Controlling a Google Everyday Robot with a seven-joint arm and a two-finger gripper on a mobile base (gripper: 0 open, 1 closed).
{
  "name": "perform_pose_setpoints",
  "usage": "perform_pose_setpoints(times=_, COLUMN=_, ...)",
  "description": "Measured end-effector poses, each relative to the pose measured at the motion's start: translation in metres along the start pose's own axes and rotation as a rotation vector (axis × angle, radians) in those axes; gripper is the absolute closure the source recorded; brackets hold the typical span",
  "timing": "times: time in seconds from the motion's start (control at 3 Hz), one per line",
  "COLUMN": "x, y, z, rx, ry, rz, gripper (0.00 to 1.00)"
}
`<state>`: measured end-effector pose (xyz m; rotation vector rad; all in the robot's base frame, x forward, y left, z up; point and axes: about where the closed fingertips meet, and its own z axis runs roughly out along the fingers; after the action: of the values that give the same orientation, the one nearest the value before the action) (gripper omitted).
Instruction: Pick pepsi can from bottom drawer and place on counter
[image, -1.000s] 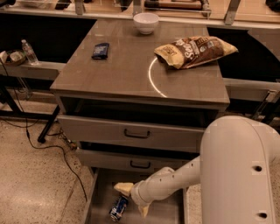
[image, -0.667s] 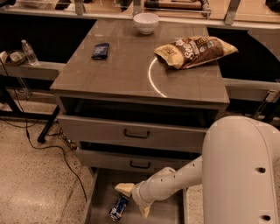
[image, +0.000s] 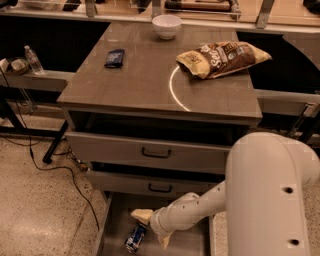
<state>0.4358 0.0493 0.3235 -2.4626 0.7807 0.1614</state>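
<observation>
The pepsi can (image: 135, 238) lies on its side in the open bottom drawer (image: 116, 220), near its left wall. My gripper (image: 150, 231) is down inside the drawer, just right of the can, on the end of my white arm (image: 200, 207). Its two pale fingers are spread apart: one fingertip (image: 141, 215) is just above the can and the other points down to the can's right. The can is not held. The counter (image: 150, 80) with its thin white arc mark lies above the drawers.
On the counter are a chip bag (image: 222, 57) at the right, a flat dark blue packet (image: 115, 57) at the left and a white bowl (image: 166, 26) at the back. Two handled drawers (image: 155, 152) stand partly open above the bottom one. Cables cross the floor at the left.
</observation>
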Motion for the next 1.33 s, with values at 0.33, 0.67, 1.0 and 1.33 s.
perform_pose_setpoints(times=0.33, x=0.016, y=-0.001, z=0.032, rx=0.060, ry=0.014, rz=0.030, gripper=0.00)
perform_pose_setpoints(times=0.67, x=0.022, y=-0.007, z=0.063, rx=0.096, ry=0.028, rz=0.019, gripper=0.00)
perform_pose_setpoints(times=1.0, x=0.022, y=-0.007, z=0.091, rx=0.105, ry=0.050, rz=-0.002, gripper=0.00)
perform_pose_setpoints(times=1.33, x=0.006, y=-0.007, z=0.119, rx=0.172, ry=0.055, rz=-0.014, gripper=0.00)
